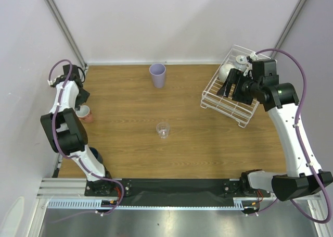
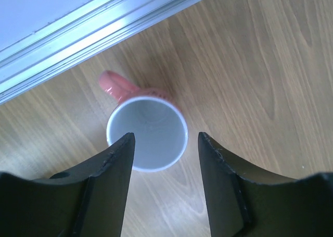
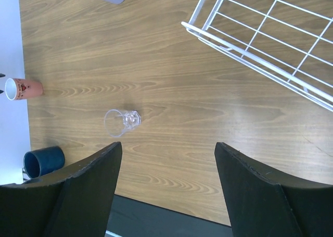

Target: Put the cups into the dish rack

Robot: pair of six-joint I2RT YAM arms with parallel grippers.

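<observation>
Far left | terracotta cup (image 2: 147,133) upright below fingers (image 2: 115,166) of left hand (image 2: 165,139) | hand part-open, gripping nothing

**Tight at the rail, open in the middle**

The terracotta cup (image 2: 147,143) sits near the aluminium rail (image 2: 78,34), handle pointing at it. Bare table (image 1: 208,143) runs between the clear glass (image 1: 163,130) and the dish rack (image 1: 222,100); the lavender tumbler (image 1: 157,74) stands by the back wall (image 1: 171,23).

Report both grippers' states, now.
Left gripper: open, above the small terracotta cup, not clamped on it.
Right gripper: open, empty.
</observation>
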